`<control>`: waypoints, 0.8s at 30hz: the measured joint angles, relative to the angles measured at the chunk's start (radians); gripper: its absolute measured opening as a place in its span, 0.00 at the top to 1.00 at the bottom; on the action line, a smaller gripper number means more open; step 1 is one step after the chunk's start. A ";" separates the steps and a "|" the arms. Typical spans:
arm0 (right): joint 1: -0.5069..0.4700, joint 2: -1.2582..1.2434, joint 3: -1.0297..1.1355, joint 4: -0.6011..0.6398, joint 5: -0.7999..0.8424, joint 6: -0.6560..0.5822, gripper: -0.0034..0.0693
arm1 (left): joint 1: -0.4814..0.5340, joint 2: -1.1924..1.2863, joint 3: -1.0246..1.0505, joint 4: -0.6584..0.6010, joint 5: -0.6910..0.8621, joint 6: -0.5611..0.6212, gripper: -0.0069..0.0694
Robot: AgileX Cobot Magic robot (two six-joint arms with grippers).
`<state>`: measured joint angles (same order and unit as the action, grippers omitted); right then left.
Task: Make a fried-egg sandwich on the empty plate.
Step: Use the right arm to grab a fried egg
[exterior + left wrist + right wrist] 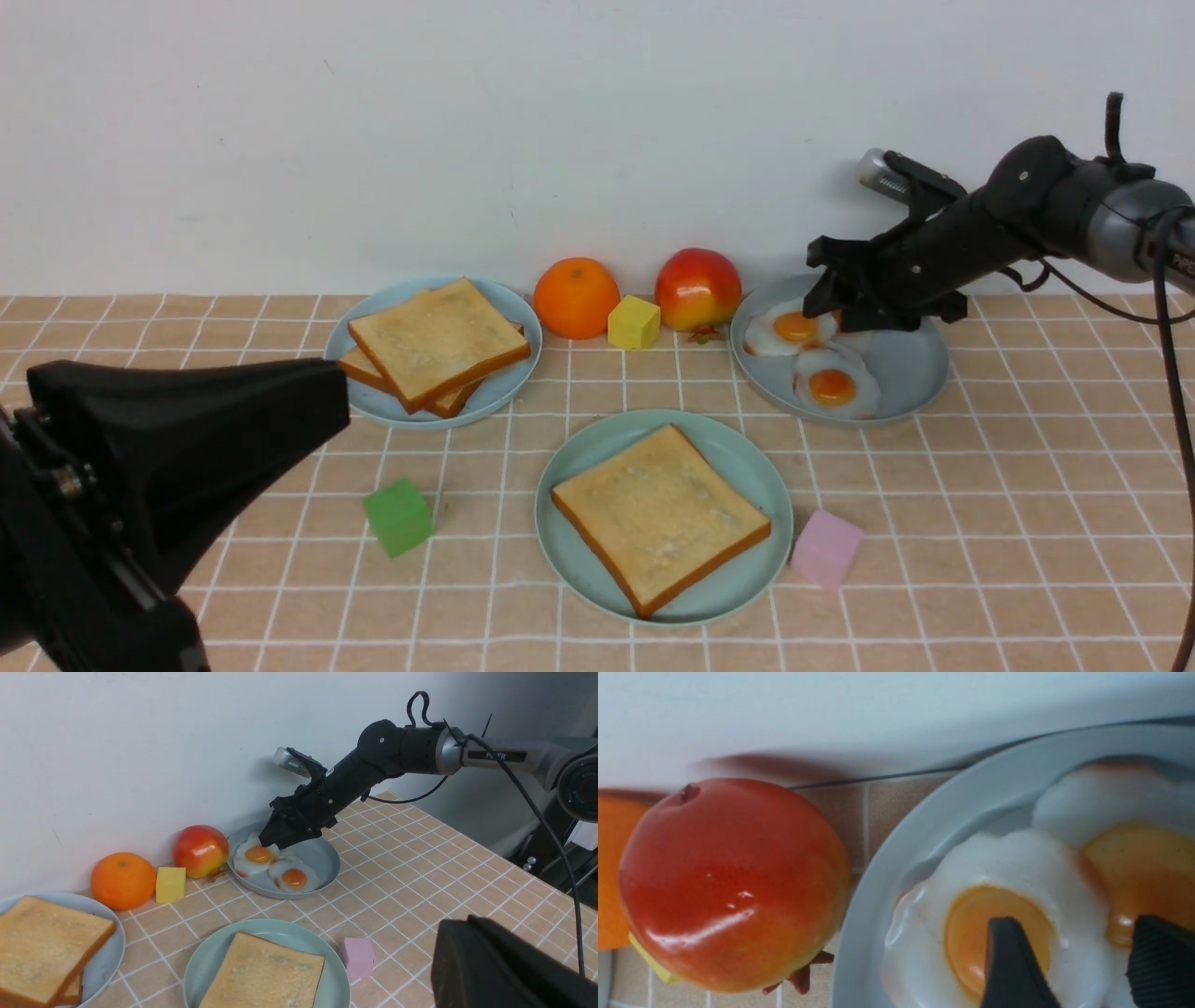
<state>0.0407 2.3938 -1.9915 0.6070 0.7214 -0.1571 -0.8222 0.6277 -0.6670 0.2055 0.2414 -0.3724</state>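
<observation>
Right gripper (829,313), jaws apart, on "PiPER"-lettered arm (495,756)

I see open tile between grey-blue plate (910,369) and mint plate (593,453); apple (698,287) crowds the grey-blue rim's left, pink cube (825,549) (just beside the mint rim) blocks that plate's right side

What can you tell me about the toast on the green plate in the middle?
The toast is one square slice, golden-brown and a bit speckled on top, with a darker orange-brown crust round its edge. It looks thick and spongy, like a toy. It lies flat on the mint-green plate, turned so a corner points toward the robot, and it nearly fills the plate. Nothing lies on top of it, and only the plate touches it.
</observation>
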 joint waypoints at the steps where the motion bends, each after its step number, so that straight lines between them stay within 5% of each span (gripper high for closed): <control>1: 0.000 0.000 0.000 0.000 0.000 0.000 0.46 | 0.000 0.000 0.000 0.000 0.000 0.000 0.93; 7: 0.000 0.011 -0.003 0.004 -0.001 -0.004 0.50 | 0.000 0.000 0.000 0.000 0.000 0.000 0.93; 24: 0.000 0.012 -0.003 0.004 -0.007 -0.022 0.82 | 0.000 0.000 0.000 0.001 0.000 -0.001 0.93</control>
<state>0.0407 2.4055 -1.9947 0.6112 0.7145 -0.1793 -0.8222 0.6277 -0.6670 0.2069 0.2414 -0.3733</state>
